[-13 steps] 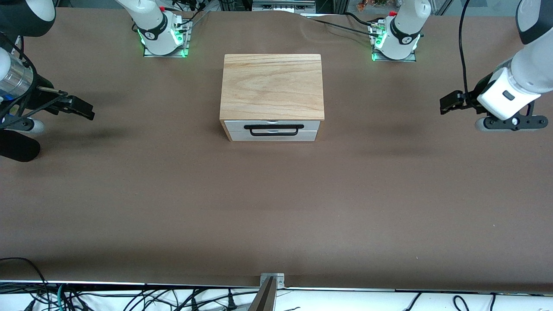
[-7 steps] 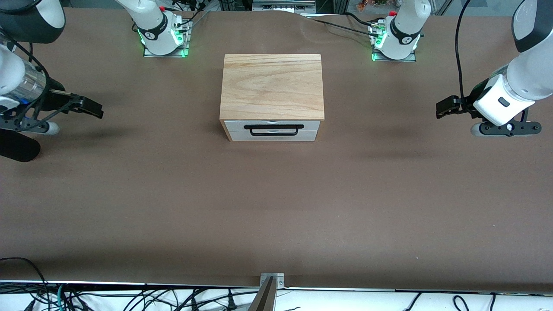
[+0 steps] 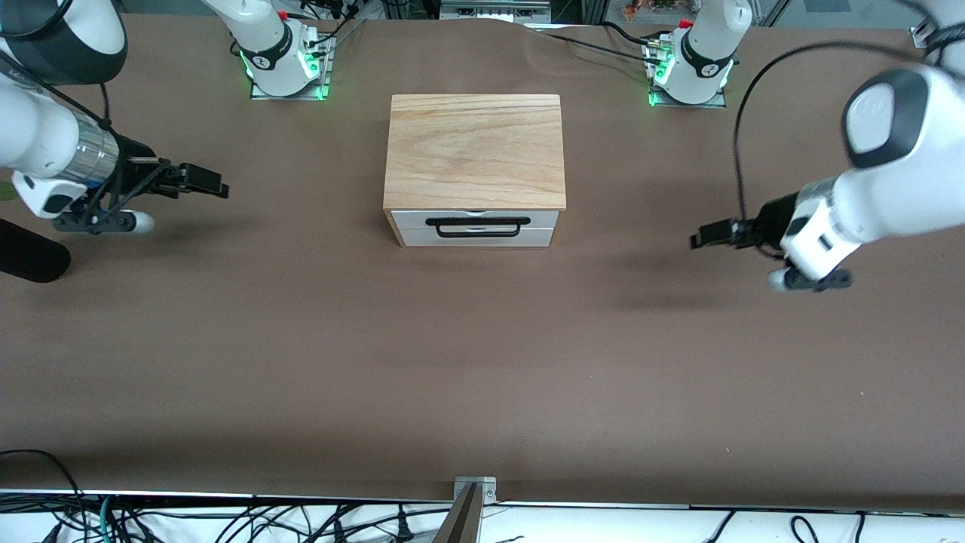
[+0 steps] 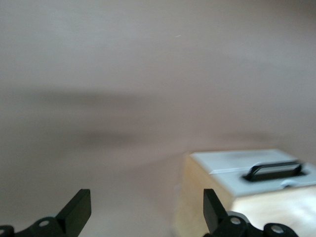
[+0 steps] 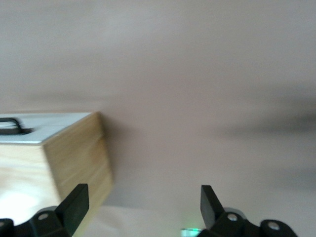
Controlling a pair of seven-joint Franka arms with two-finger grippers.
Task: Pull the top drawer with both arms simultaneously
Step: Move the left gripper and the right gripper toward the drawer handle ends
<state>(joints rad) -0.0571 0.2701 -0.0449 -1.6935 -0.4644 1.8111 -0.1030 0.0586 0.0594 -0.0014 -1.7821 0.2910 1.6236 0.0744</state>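
Note:
The top drawer (image 3: 537, 219) is shut in the wooden cabinet (image 3: 475, 151) at mid-table, its white front facing the front camera. Its black bail handle (image 3: 476, 228) hangs across the front. My left gripper (image 3: 703, 237) is open and empty over bare table, off the cabinet's side toward the left arm's end. My right gripper (image 3: 212, 184) is open and empty over bare table toward the right arm's end. The left wrist view shows the open left gripper (image 4: 146, 212), the drawer front (image 4: 232, 162) and the handle (image 4: 274, 170). The right wrist view shows the open right gripper (image 5: 142, 202) and the cabinet's corner (image 5: 64, 163).
A handle-less white panel (image 3: 475, 238) sits below the top drawer. The brown table (image 3: 482, 362) spreads wide in front of the cabinet. The arm bases (image 3: 280, 64) (image 3: 690, 72) stand along the table's back edge. Cables lie past the table's near edge.
Both grippers have moved in toward the cabinet from the table's ends. The left arm has swung farther and come lower. The drawer has not moved.

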